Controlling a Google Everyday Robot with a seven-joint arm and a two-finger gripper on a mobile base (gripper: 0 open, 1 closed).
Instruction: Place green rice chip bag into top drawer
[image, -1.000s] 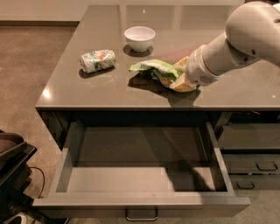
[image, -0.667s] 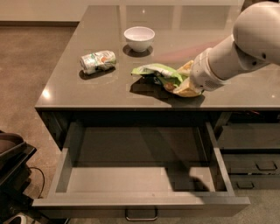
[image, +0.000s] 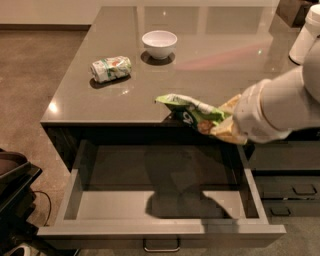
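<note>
The green rice chip bag is crumpled lime-green foil with white lettering. It hangs in the air over the counter's front edge, above the right part of the open top drawer. My gripper comes in from the right on a white arm and is shut on the bag's right end. The drawer is pulled fully out, with a plain grey interior and a metal bar handle on its front. The bag's shadow falls on the drawer floor.
A white bowl and a green-and-white drink can lying on its side rest on the grey counter. Smaller dark drawers with handles are at the right. A dark object stands on the floor at the left.
My gripper has lifted the bag off the counter and carried it forward, toward the camera, so it now hangs over the counter's front edge above the open drawer.
</note>
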